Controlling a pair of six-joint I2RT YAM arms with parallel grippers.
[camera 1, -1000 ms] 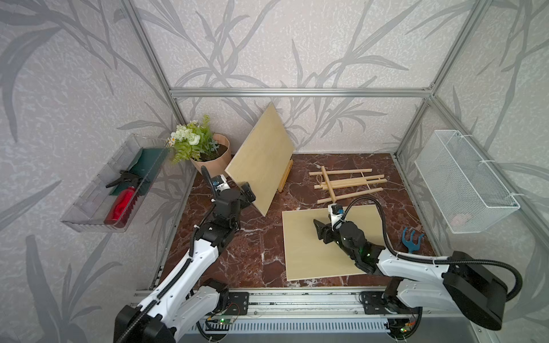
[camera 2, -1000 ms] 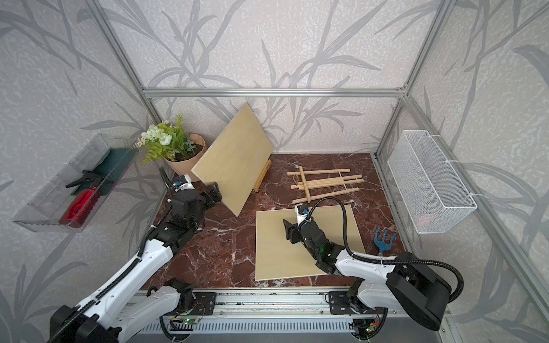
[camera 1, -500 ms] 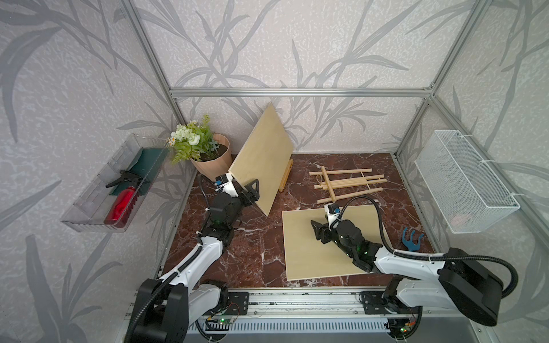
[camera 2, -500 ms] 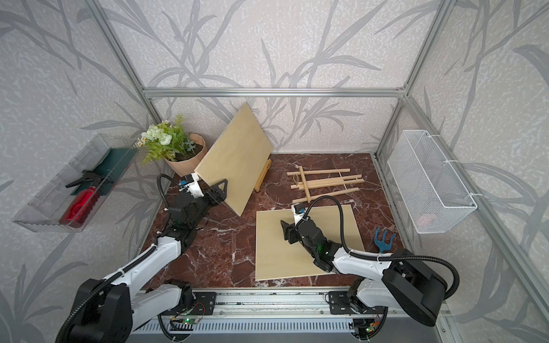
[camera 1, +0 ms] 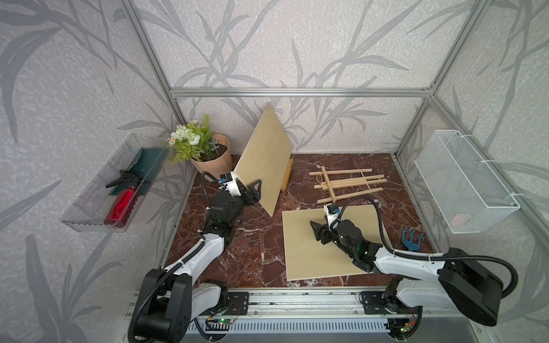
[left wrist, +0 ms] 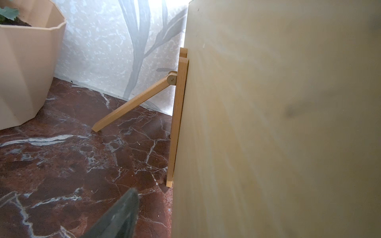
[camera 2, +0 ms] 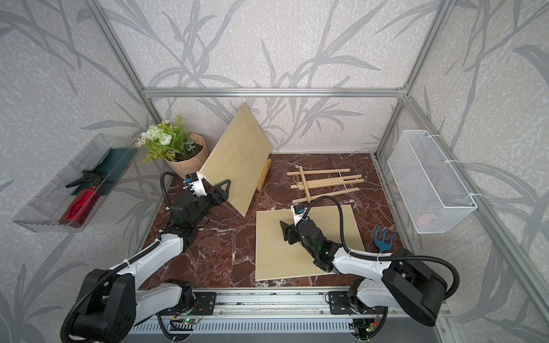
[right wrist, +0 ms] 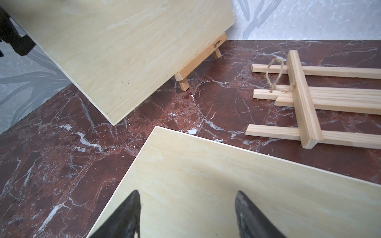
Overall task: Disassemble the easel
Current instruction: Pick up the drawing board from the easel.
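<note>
A potted plant (camera 1: 218, 157) stands at the back, a blue rake (camera 1: 411, 240) near the wire basket (camera 1: 463, 178).

Lab robot cell: aluminium frame (camera 1: 300, 92), leaf-print wall panels (camera 1: 297, 44), mounting rail (camera 1: 297, 303), marble-pattern floor (camera 1: 252, 237).

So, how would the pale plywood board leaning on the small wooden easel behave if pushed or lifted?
Probably stiff: the pale plywood board stands flat, with no bow. Likely light, since the small wooden easel holds it on slim sticks. It may tip or slide: it only leans there, askew.
</note>
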